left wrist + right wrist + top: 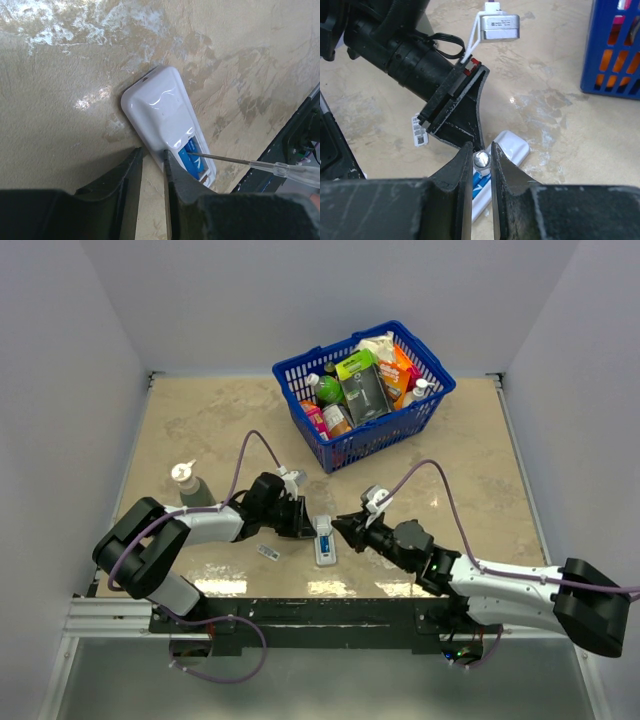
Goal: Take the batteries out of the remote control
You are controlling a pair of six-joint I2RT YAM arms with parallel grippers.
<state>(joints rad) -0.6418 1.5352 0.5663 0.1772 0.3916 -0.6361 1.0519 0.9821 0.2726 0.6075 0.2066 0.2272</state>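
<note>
The white remote control [325, 540] lies flat on the table between my two grippers, its recess facing up. A blue battery [192, 157] sits in that recess, also visible as the blue battery [479, 187]. My left gripper [152, 152] stands narrowly open with only table between its fingers, and the fingertips rest against the remote control's [165, 115] long edge. My right gripper [481, 150] is shut on the clear handle of a thin screwdriver [225, 160], whose metal tip touches the blue battery. A small greyish printed piece [268, 552] lies left of the remote; I cannot tell what it is.
A blue basket [430, 405] full of groceries stands at the back centre. A spray-top bottle [190, 483] stands at the left beside the left arm. The table's near edge and black rail [295, 135] run close in front of the remote.
</note>
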